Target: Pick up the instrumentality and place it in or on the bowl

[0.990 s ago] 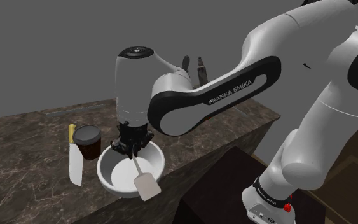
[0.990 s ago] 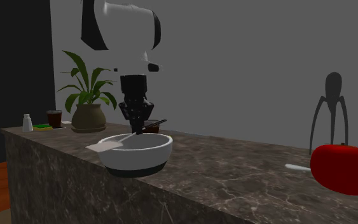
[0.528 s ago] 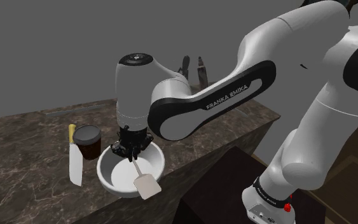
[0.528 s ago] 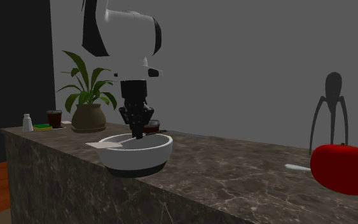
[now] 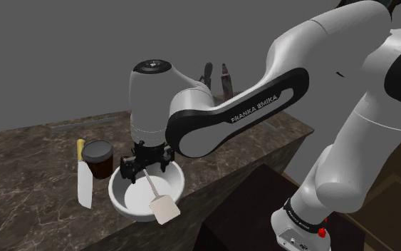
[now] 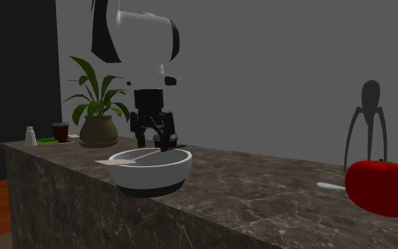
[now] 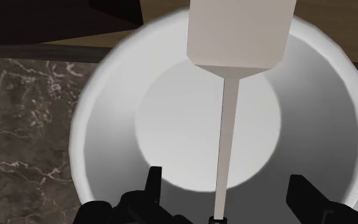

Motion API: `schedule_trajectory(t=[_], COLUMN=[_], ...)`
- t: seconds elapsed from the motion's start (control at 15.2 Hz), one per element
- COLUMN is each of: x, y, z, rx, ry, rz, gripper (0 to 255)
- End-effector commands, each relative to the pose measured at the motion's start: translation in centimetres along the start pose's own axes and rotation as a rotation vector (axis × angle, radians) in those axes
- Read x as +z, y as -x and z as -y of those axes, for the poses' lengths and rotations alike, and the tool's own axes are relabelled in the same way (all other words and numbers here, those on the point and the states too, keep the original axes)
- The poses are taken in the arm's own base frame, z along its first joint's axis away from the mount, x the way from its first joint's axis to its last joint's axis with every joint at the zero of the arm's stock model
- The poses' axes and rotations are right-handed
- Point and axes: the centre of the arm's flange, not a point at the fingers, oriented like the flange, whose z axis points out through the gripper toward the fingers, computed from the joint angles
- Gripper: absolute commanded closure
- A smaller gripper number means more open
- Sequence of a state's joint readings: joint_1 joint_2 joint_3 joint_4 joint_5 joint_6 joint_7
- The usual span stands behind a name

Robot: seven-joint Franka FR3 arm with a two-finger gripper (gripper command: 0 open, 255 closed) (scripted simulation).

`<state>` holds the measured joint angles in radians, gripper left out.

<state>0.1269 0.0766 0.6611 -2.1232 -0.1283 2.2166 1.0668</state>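
A white spatula (image 5: 164, 209) lies in the white bowl (image 5: 121, 200), its handle sloping down inside and its flat blade sticking out over the rim toward the counter's front edge. Just above the handle's end my gripper (image 5: 146, 168) hangs open, fingers spread to either side of it without touching. In the wrist view the spatula (image 7: 227, 127) runs up between the two black fingertips (image 7: 152, 184), across the bowl (image 7: 107, 127). From the second exterior view, the gripper (image 6: 153, 138) stands over the bowl (image 6: 155, 171), and the spatula's blade (image 6: 118, 162) juts past the rim.
A knife (image 5: 84, 182) and a dark jar (image 5: 97, 158) lie close behind the bowl. Further along the counter are a potted plant (image 6: 98, 106), a dark cup (image 6: 61, 131), a small shaker (image 6: 30, 136), a red object (image 6: 382, 186) and a dark juicer (image 6: 369, 124).
The fingers were shut on the spatula's handle and have now spread apart, letting it go. The spatula stays lying in the bowl; the arm has barely moved.
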Motion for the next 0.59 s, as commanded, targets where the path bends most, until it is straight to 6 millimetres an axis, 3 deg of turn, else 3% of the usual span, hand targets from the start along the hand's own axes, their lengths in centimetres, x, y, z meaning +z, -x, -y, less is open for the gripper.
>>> schedule_trajectory(t=[0.0, 0.2, 0.53], x=[-1.3, -5.0, -5.0], y=[0.0, 0.0, 0.0], z=[0.0, 0.0, 0.0], rx=[0.0, 0.0, 0.0], ry=[0.0, 0.0, 0.0], rz=[0.0, 0.0, 0.0], gripper=[0, 0, 0])
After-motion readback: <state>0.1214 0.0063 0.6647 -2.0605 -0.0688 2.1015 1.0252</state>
